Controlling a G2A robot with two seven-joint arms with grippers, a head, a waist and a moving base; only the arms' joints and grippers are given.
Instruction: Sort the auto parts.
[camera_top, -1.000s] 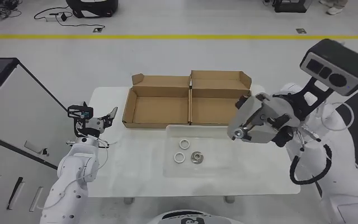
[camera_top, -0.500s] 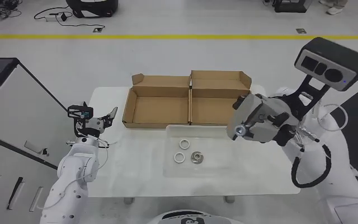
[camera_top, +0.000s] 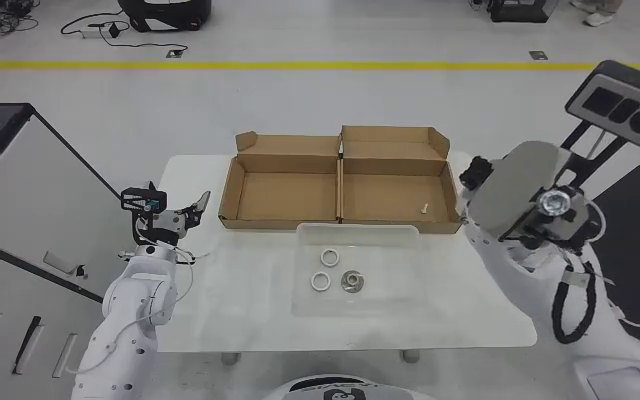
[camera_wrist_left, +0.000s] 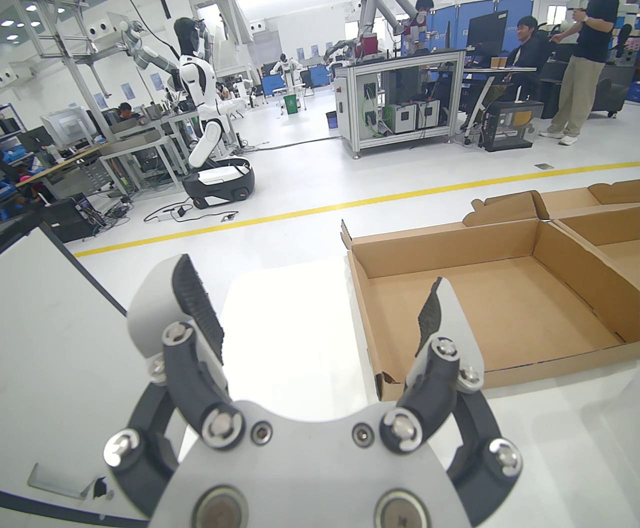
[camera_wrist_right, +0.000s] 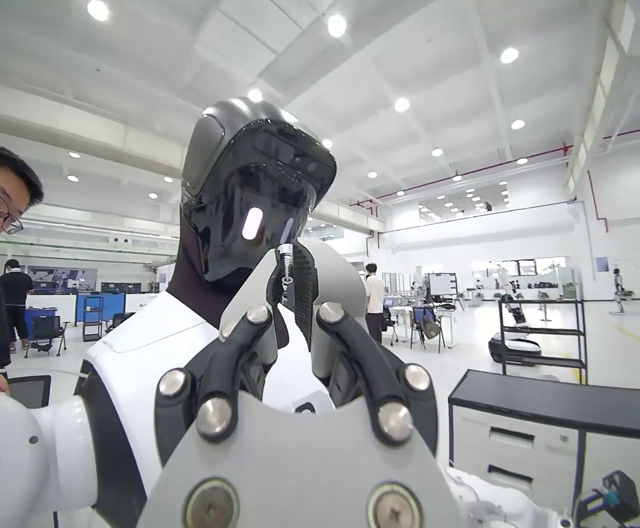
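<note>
Auto parts: white rings (camera_top: 327, 257), metal hub (camera_top: 352, 282) in clear tray (camera_top: 355, 228), table centre. Screw (camera_top: 424, 209) in right cardboard box (camera_top: 380, 198). Right gripper (camera_wrist_right: 291, 272), 3 o'clock, pinching small bolt (camera_wrist_right: 285, 262). Left gripper (camera_wrist_left: 310, 272), 9 o'clock, fingers wide.

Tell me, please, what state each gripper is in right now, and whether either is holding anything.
The left gripper is open and empty.
The right gripper is shut on a small metal part.

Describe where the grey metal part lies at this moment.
In the top view, the grey metal part lies in the clear tray at mid-table, close to the right of the nearer white ring, the cardboard boxes beyond it.
</note>
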